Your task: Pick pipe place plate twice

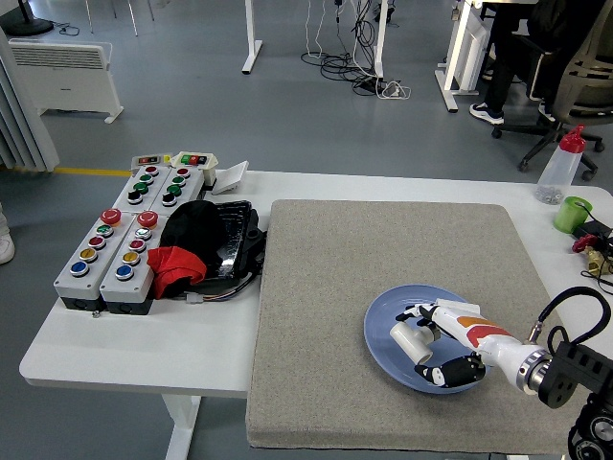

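White pipe [410, 338] | inside right robot hand [436, 347], fingers closed round it | over blue plate [383, 316]

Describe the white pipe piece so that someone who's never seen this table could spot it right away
Find the square grey felt mat covering the right part of the white table, then the round blue plate near its front right. The short white plastic pipe lies over that plate, gripped in the robot's right hand. Another white pipe is on the plate, partly hidden by the hand.
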Tool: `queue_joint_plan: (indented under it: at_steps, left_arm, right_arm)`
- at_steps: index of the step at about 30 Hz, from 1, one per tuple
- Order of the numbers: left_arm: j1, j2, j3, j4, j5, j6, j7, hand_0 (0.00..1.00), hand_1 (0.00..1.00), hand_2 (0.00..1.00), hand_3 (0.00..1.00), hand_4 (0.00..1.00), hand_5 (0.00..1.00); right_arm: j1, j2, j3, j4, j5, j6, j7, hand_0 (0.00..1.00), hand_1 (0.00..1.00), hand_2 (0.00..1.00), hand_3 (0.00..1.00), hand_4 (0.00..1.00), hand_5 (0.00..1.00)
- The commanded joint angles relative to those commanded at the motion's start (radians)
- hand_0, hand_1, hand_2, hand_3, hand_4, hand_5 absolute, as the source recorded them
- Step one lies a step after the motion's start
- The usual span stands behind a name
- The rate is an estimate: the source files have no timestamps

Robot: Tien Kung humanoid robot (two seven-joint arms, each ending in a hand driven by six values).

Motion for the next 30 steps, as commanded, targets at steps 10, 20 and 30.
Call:
queue_joint_plan:
  at_steps: [10, 20, 30]
  left_arm:
    - [0.002, 0.000, -0.004, 0.000, 0.010, -0.002, 0.001, 0.584, 0.576, 0.588, 0.487, 0.409, 0.998]
    - [0.000, 0.002, 0.000, 0.002, 0.001, 0.001, -0.003, 0.583, 0.576, 0.588, 0.487, 0.407, 0.998]
    - [-0.004, 0.004, -0.001, 0.003, 0.002, 0.002, -0.004, 0.583, 0.576, 0.586, 0.486, 0.408, 0.998]
  right_arm:
    - [-0.007, -0.001, 0.018, 0.011, -0.004, 0.000, 0.008, 0.929, 0.883, 0.993, 0.925, 0.795, 0.362]
    - [-0.038, 0.015, 0.109, 0.012, 0.028, -0.086, 0.056, 0.924, 0.878, 0.992, 0.924, 0.792, 0.355]
    - [-0.118, 0.053, 0.281, -0.027, 0.330, -0.340, 0.179, 0.892, 0.847, 0.956, 0.890, 0.685, 0.319]
